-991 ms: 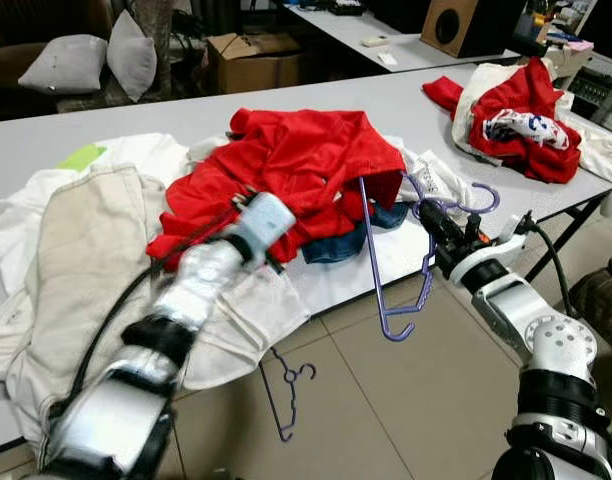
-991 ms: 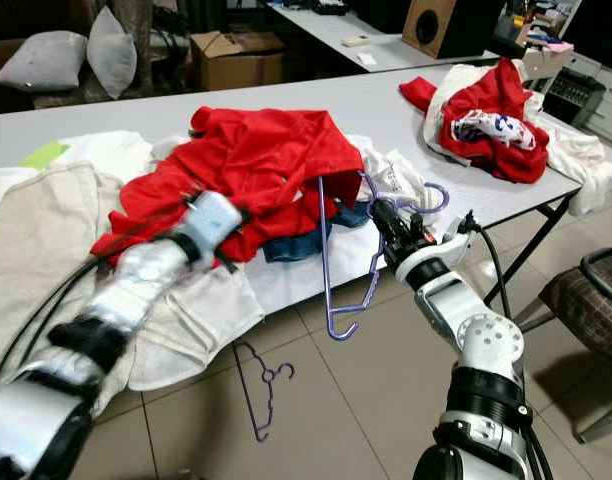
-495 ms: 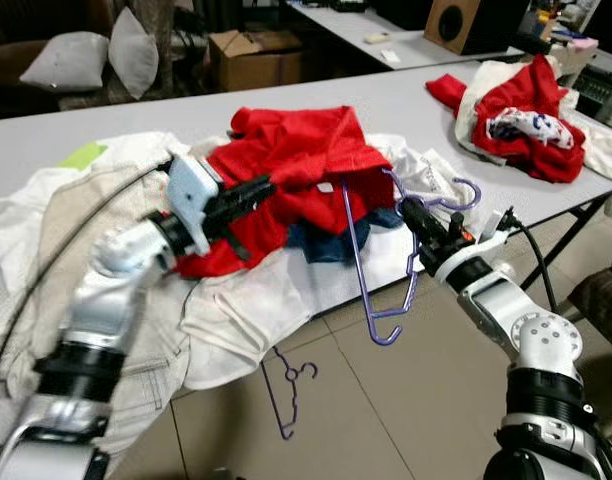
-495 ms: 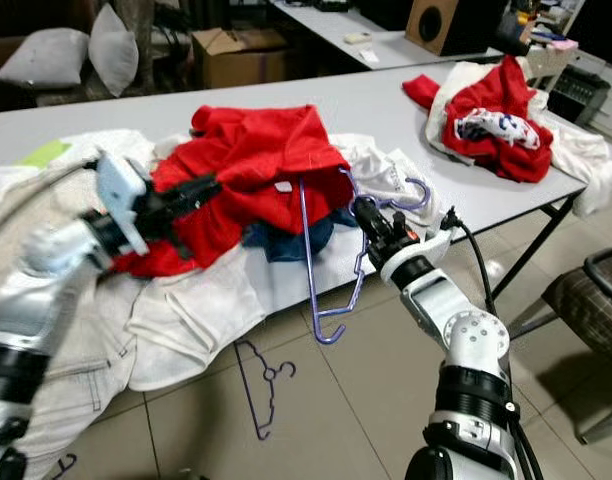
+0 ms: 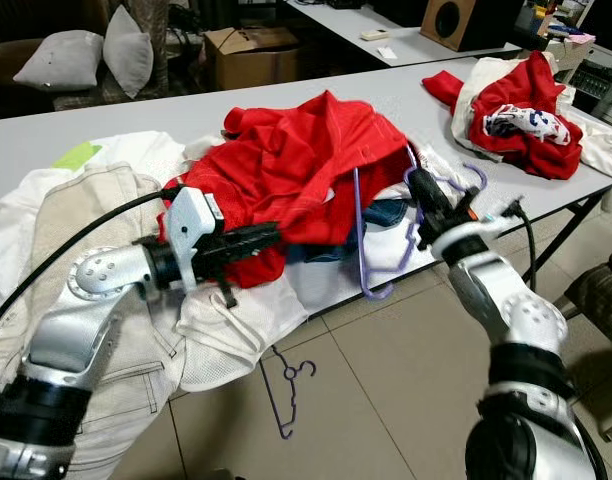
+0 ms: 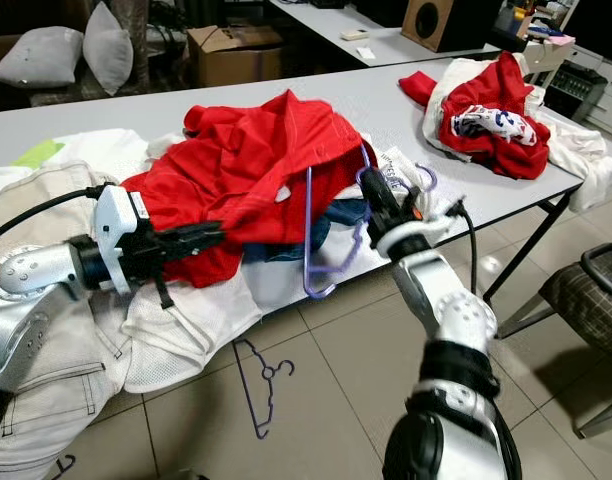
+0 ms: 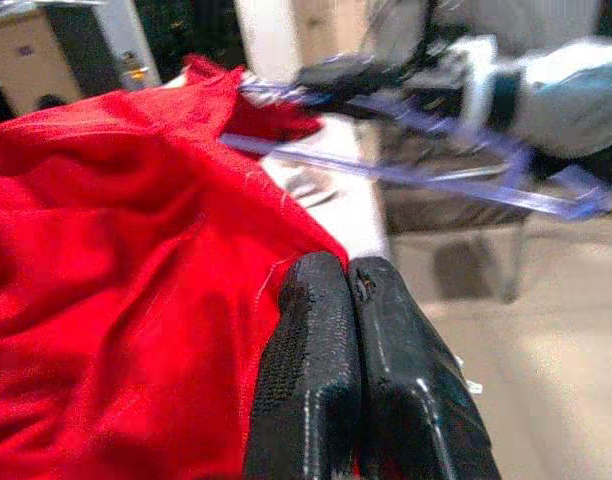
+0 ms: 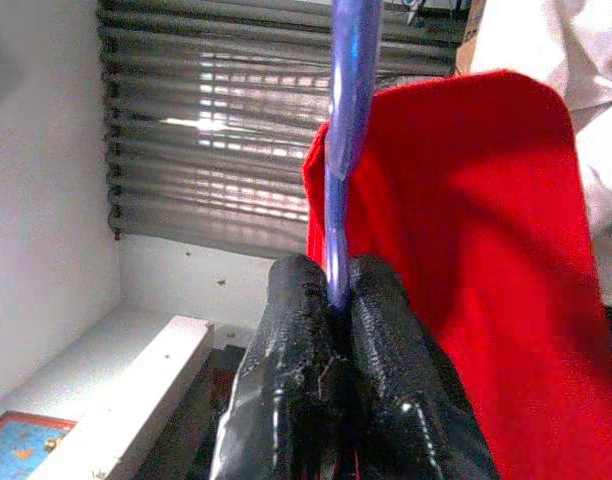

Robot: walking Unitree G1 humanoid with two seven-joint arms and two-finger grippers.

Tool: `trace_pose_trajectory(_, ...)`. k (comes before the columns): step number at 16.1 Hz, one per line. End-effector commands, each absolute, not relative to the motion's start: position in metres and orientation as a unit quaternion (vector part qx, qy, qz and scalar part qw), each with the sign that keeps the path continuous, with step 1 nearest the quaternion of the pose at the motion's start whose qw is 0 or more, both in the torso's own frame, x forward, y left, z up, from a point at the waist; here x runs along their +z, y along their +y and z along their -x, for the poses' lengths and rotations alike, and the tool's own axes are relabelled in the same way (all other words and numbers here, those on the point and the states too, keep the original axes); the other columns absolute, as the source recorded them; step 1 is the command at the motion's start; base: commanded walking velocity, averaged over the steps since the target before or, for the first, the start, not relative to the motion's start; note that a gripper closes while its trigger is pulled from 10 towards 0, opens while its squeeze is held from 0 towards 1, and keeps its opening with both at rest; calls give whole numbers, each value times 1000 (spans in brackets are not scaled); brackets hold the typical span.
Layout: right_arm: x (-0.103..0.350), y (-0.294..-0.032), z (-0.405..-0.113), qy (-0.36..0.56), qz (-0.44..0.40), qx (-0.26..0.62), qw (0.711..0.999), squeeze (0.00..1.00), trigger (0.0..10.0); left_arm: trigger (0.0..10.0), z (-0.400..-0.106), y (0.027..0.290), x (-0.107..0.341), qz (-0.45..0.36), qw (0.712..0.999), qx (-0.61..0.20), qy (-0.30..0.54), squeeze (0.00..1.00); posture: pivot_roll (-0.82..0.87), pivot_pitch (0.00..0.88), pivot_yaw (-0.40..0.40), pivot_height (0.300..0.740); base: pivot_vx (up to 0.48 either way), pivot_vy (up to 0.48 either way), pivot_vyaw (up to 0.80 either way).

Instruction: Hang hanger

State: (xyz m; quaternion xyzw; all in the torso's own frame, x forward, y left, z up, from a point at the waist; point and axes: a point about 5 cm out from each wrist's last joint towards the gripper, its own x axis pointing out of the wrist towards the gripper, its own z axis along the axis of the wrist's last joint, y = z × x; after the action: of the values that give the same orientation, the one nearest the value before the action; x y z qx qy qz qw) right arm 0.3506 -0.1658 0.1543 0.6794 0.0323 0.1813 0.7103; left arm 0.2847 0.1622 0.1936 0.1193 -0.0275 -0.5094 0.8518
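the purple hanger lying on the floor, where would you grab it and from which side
Probably at the thin neck just below the hook, coming straight down from above. The floor hanger lies flat on the tiles beside the table edge, so its wire sits low; the neck is a short straight stretch with open floor around it.

Cloth, plastic and rubber, as we see them

We see a matt, creased red cloth garment [image 5: 306, 160], a glossy purple plastic hanger [image 5: 361, 240], and rough, grainy black gripper fingers [image 7: 306, 400].

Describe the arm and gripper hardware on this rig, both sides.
Both arms are silver metal with round joint housings and black bands. The left gripper has two long black textured fingers behind a white, boxy wrist block, with a thick black cable looping back along the arm. The right gripper is black too, with a white wrist collar and thin black cable.
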Motion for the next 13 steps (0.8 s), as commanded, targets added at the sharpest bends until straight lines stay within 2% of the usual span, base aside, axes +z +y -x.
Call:
trace_pose_trajectory(1, 157, -173, -356, 11, -685, 158, 711, 0, 10000, 0, -277, 159, 194, -97, 838, -537, -17, 0, -11, 0, -77, 740, 0, 0, 0)
trace_pose_trajectory(3, 158, -177, -366, 1, -691, 117, 713, 0, 10000, 0, -267, 159, 192, -63, 824, -563, 3, 0, -10, 0, -79, 740, 0, 0, 0)
trace_pose_trajectory(6, 163, -180, -378, -14, -709, 78, 700, 0, 10000, 0, -259, 155, 188, -24, 809, -587, 21, 0, -6, 0, -82, 740, 0, 0, 0)
trace_pose_trajectory(8, 169, -176, -385, -21, -734, 77, 675, 0, 10000, 0, -258, 152, 180, -22, 810, -584, 44, 0, 0, 0, -88, 740, 0, 0, 0)
trace_pose_trajectory(9, 172, -171, -389, -18, -736, 81, 672, 0, 10000, 0, -258, 151, 177, -20, 809, -586, 47, 0, -1, 0, -91, 740, 0, 0, 0)
trace_pose_trajectory(11, 172, -167, -391, -11, -719, 82, 690, 0, 10000, 0, -258, 149, 182, -6, 808, -588, 36, 0, -1, 0, -91, 740, 0, 0, 0)
trace_pose_trajectory(13, 170, -166, -395, -8, -711, 64, 700, 0, 10000, 0, -248, 143, 198, 40, 787, -615, 9, 0, 2, 0, -96, 740, 0, 0, 0)
